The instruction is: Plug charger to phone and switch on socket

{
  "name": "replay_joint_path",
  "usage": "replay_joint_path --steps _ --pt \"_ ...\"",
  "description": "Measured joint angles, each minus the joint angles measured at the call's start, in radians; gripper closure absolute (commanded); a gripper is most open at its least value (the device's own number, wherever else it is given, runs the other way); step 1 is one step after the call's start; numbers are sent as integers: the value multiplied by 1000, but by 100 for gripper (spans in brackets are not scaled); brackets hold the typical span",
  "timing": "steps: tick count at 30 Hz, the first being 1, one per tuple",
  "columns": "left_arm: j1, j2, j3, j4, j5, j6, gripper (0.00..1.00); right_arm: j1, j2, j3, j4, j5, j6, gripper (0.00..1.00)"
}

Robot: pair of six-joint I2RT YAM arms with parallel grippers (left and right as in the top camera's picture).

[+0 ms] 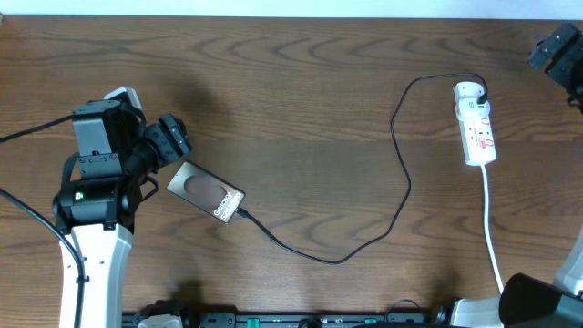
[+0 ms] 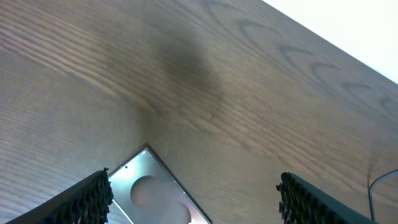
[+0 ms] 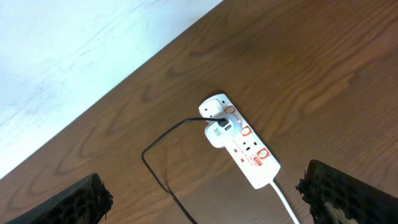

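your phone [image 1: 206,193] flat on the table [image 1: 301,82] over on the left, just beside your left arm [image 1: 96,182], socket [image 1: 475,123] well off to the right, charger [image 1: 407,179] running between them, one end at the phone's edge, other in the socket's far end

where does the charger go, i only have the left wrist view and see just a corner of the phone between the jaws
observer: the charger runs from the phone across to the socket. its tip lies at the phone's end away from the left arm; i cannot tell if it is seated
operator: other end plugged in
observer: yes, the right wrist view shows it going into a plug near the socket's rounded end
operator: right arm busy
observer: no, the right jaws stand wide open above the socket, holding nothing
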Motion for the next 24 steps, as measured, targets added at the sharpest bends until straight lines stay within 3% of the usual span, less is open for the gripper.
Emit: replay_joint_path --steps 5,10,15,20,24 --pt "-6 -33 0 -53 -13 4 16 0 0 0 0 0 1 1" --pt "-27 -174 -35 -40 -84 7 16 0 0 0 0 0 1 1" --pt "-85 -394 -220 273 -155 10 16 0 0 0 -1 0 1 1" --pt "-98 -591 -513 720 -187 19 16 0 0 0 -2 0 1 1" --pt "-98 -712 -759 959 -202 22 16 0 0 0 -1 0 1 1"
